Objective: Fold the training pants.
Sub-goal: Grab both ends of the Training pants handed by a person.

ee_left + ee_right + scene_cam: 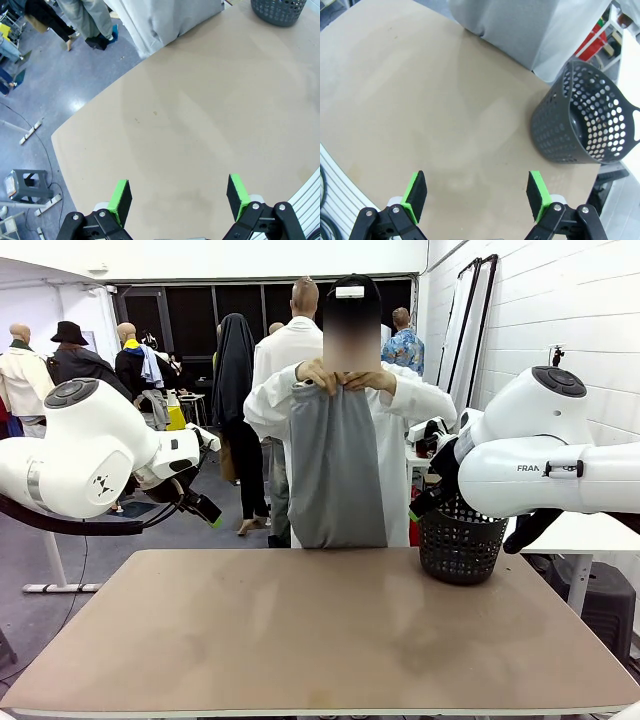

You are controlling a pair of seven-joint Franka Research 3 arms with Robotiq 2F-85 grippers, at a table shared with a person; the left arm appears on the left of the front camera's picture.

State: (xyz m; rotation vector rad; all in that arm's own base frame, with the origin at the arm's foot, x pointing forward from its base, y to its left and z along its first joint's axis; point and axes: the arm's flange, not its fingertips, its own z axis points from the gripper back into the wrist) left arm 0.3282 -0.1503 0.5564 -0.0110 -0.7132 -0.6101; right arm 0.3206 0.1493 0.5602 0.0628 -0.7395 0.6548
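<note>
Tan table (pixel 300 640) lies nearest; left gripper (pixel 179 197) and right gripper (pixel 476 196) hang over it, jaws wide, empty. Best to wait until the training pants (pixel 335 470), held up at the far side by a person's hands (pixel 322 375), are laid flat, then pinch the edges. They hang plain grey, smooth and narrow

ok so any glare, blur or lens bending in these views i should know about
Front view: even indoor light, faint pale sheen on the table, training pants sharp. Left wrist view: wide-angle lens bows the table edge into a curve, no motion blur. Right wrist view: same bowing, the basket looks tilted, soft pale streaks on the table.
</note>
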